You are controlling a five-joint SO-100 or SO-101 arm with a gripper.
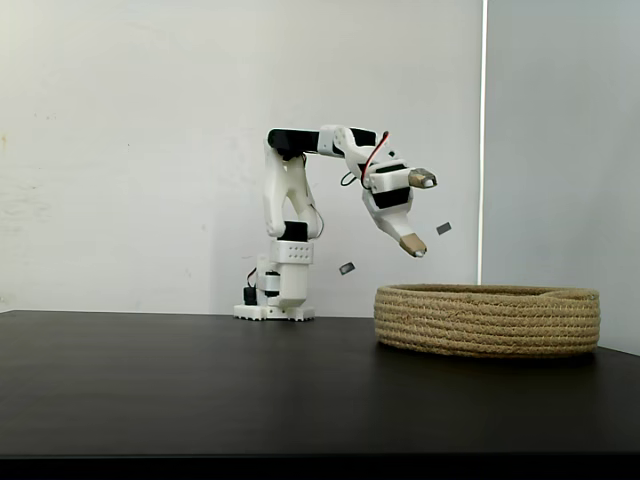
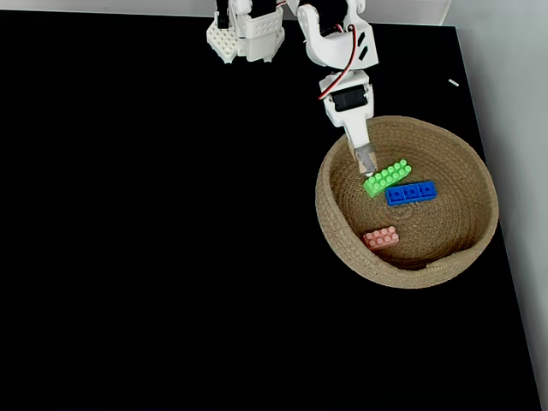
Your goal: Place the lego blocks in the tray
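Jaws are seen parted in the side-on fixed view: gripper [image 1: 420, 212] with one tan-tipped finger pointing right, the other angled down, nothing held between them. Gripper is held in the air above the far-left inside of the tray [image 1: 488, 320], well clear of the rope edge.

In the top-down fixed view the gripper [image 2: 366, 160] is placed over the tray's upper-left inside wall, its tip just beside the green brick [image 2: 385, 178]. There is no contact there.

All three lego blocks are found inside the tray [image 2: 338, 231]:
- green brick, tilted diagonally, upper middle
- blue brick [image 2: 411, 193], just right of and below the green one, nearly touching it
- pink brick [image 2: 381, 238], lower down, apart from the other two, near the bottom-left wall

Tray is set at the right side of the black bench [image 2: 154, 240], close to the bench's right edge. Wide open bench surface is left to the left and front of the tray. Arm base [image 2: 244, 38] is mounted at the far edge.
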